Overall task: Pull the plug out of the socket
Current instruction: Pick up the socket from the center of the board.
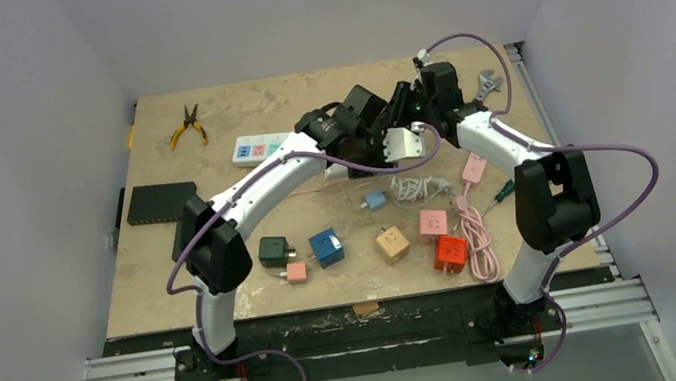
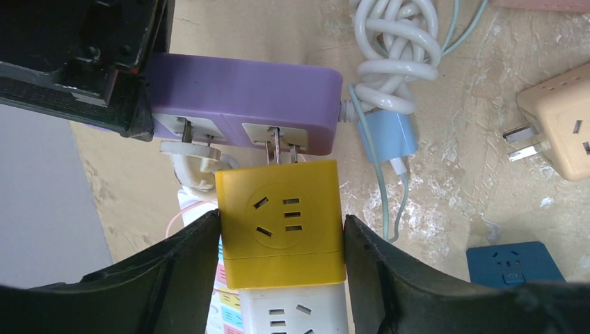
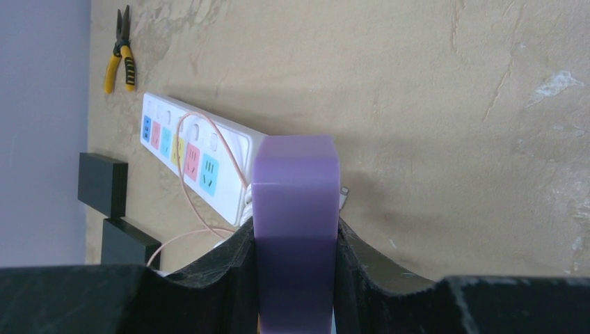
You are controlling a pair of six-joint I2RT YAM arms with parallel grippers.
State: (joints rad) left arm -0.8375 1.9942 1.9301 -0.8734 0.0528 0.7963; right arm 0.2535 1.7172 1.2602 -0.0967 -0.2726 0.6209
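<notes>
A yellow cube plug (image 2: 282,223) sits with its prongs (image 2: 282,149) in the purple socket strip (image 2: 243,97), a short length of prong showing. My left gripper (image 2: 282,236) is part open around the yellow cube, a finger on each side. A white plug (image 2: 198,160) occupies the neighbouring outlet. My right gripper (image 3: 296,243) is shut on the end of the purple strip (image 3: 296,202), holding it above the table. In the top view both grippers meet at the back centre (image 1: 390,127), and the plug is hidden there.
A white cube adapter (image 2: 299,313) lies just behind the yellow one. A white strip with coloured outlets (image 1: 259,148), pliers (image 1: 187,125), a black box (image 1: 159,204), a wrench (image 1: 488,83), several cube adapters (image 1: 391,243), a coiled white cable (image 2: 396,56) and a pink cable (image 1: 476,241) are on the table.
</notes>
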